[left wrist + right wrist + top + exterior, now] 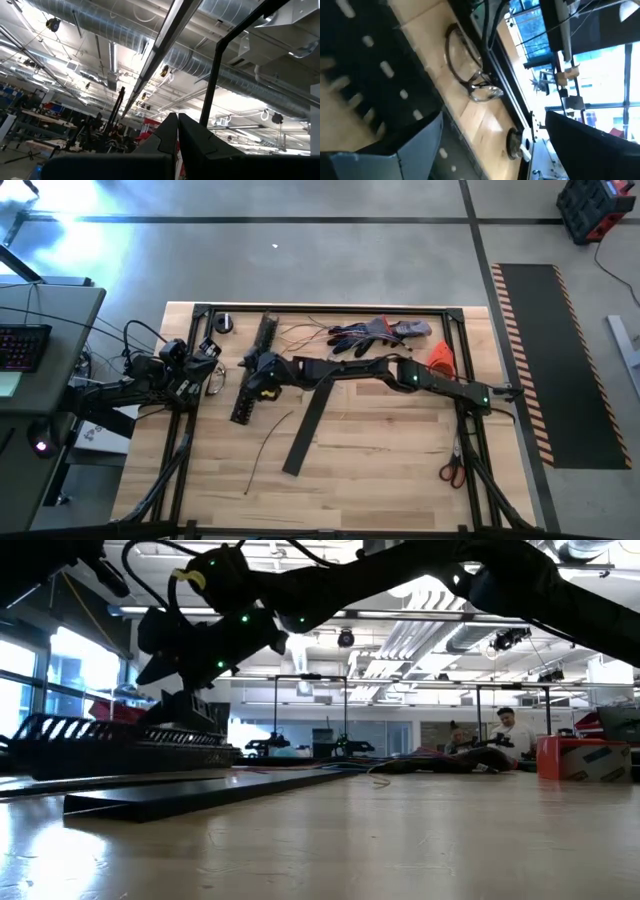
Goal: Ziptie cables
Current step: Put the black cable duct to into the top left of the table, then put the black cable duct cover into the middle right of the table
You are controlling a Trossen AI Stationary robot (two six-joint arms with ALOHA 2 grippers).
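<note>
- High view: the cables (300, 332) lie as thin strands near the table's far edge, running roughly left-right, just right of the slotted bar's far end. The right gripper (262, 376) sits over that bar, short of them, so it is the nearer; the left gripper (205, 358) is parked at the table's left edge.
- Low view: the cables show as thin strands on the table.
- Left wrist view: its fingers (165, 137) are pressed together, pointing at the ceiling.
- Right wrist view: fingers (395, 145) spread apart over the bar, holding nothing; safety glasses (470, 75) lie beyond.
</note>
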